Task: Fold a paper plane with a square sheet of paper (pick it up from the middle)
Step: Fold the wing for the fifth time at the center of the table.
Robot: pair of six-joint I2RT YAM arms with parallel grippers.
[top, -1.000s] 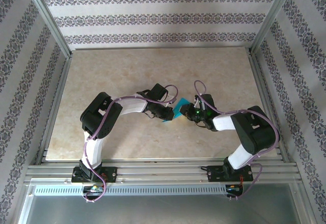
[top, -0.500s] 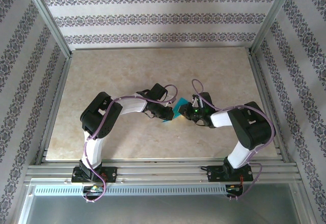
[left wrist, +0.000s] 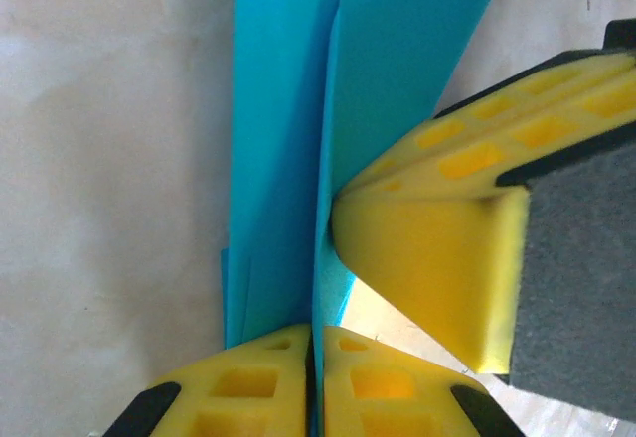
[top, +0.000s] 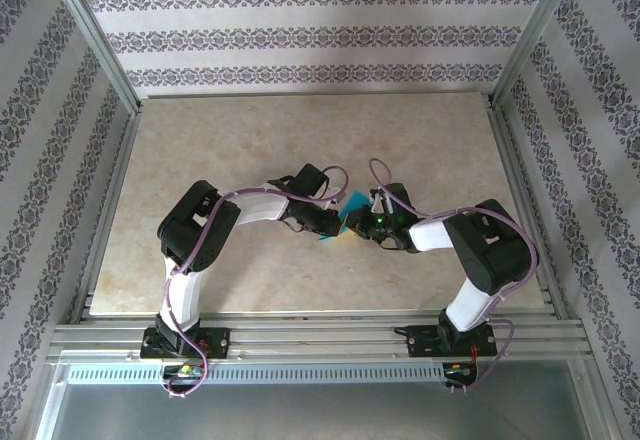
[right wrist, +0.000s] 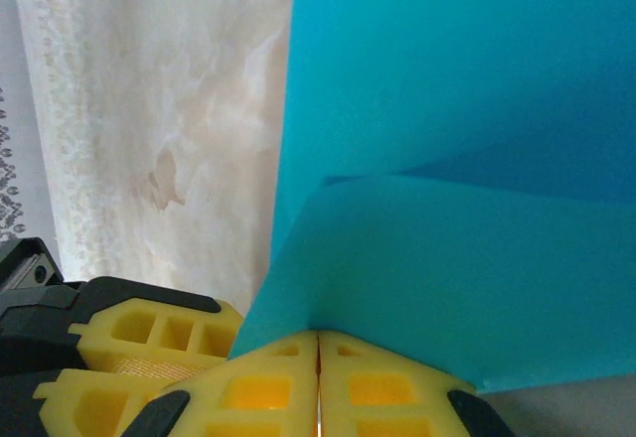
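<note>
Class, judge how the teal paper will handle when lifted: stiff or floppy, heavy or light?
Probably floppy: the paper bows between its folds. Likely very light: it looks wafer-thin between the left fingers. Creases may stiffen it lengthwise.

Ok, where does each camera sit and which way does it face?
Top external: above and behind, looking down on the table; left arm and right arm whole, meeting at the paper.
Left wrist: on that wrist, looking along the left gripper, shut on the paper.
Right wrist: likewise, along the right gripper, shut empty against the paper.
Shared: all three show the paper; each wrist view catches the other gripper.
</note>
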